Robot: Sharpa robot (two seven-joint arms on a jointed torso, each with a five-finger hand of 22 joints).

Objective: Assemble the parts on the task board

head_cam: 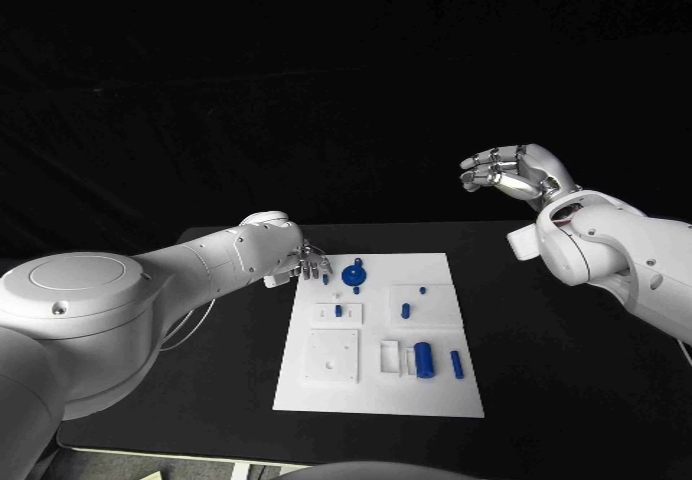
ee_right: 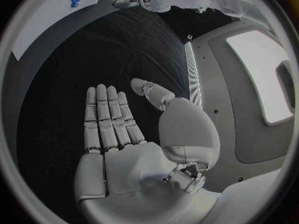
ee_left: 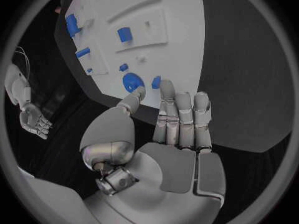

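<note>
The white task board (head_cam: 378,340) lies flat in the middle of the black counter (head_cam: 562,370), its long side running away from the robot. On it lie small blue parts: a round disc (head_cam: 355,273) near the far left corner, a short peg (head_cam: 424,291) and an oblong piece (head_cam: 407,310) toward the far right, a small block (head_cam: 339,311) set in a raised white oblong plate at mid-left, and a thick cylinder (head_cam: 423,356) beside a thin bar (head_cam: 457,364) near the right edge (the cylinder just beside a white rectangular frame). The left hand (head_cam: 309,262) hovers at the board's far left corner, just beside the disc; its fingers (ee_left: 181,117) are extended side by side, the thumb set apart toward the disc, and nothing is held. The right hand (head_cam: 512,172) is raised well apart from the board, above the counter's far right; its fingers (ee_right: 109,117) lie straight and apart from the thumb, and it holds nothing.
</note>
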